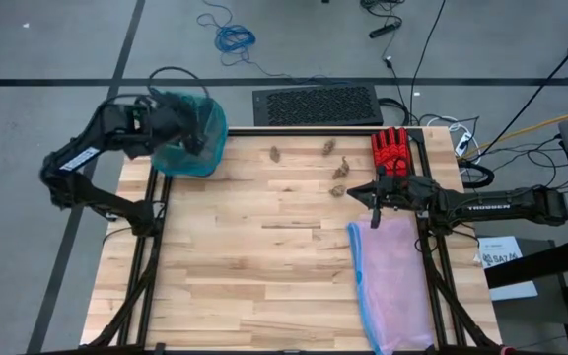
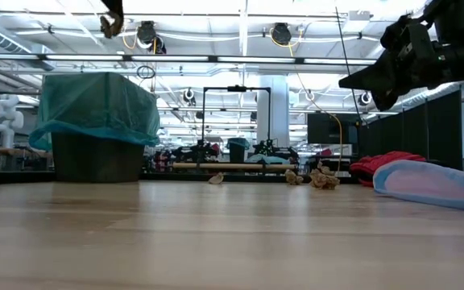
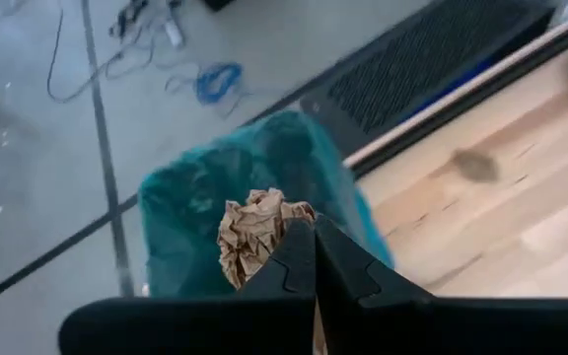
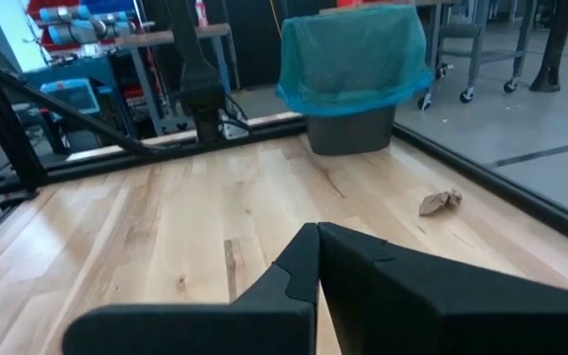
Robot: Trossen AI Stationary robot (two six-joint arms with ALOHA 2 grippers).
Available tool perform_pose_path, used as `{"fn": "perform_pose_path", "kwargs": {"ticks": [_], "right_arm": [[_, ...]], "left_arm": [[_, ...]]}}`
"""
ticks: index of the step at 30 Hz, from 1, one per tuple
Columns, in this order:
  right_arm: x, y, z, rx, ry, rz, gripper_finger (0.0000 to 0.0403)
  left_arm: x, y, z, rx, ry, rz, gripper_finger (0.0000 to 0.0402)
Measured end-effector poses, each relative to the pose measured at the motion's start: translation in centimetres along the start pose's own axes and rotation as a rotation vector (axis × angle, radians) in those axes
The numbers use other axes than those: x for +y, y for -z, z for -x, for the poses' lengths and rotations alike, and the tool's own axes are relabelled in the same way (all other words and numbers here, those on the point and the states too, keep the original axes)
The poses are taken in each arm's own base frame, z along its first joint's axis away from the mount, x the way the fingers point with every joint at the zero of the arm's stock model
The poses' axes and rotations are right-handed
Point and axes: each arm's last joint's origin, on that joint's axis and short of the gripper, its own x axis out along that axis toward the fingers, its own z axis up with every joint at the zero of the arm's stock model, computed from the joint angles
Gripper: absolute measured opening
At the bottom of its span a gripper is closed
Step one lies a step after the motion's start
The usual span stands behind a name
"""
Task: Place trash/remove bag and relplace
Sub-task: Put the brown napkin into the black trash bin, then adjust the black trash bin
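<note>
Over the bin, left hand (image 3: 314, 258) clamped on a paper wad (image 3: 252, 235); right hand (image 4: 318, 258) together, idle; four wads (image 1: 335, 172) left on worktop (image 1: 264, 247), bag (image 1: 193, 138) swap pending.

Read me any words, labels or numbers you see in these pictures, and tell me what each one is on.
"TROSSEN" in white letters, only partly legible, on the right arm's dark forearm, high view.
White lettering on the left arm's dark forearm: too small to read.
Black print on the white paper sheet beside the table's right edge: too blurred to read.
No legible text in the other views.
</note>
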Motion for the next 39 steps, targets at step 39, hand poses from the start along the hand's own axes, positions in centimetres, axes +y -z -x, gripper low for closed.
{"fn": "perform_pose_path", "kwargs": {"ticks": [39], "right_arm": [[-0.1, 0.6, 0.0, 0.064, 0.014, 0.028, 0.0000]], "left_arm": [[1.4, -1.3, -19.6, 0.629, -0.483, -0.357, 0.0005]]}}
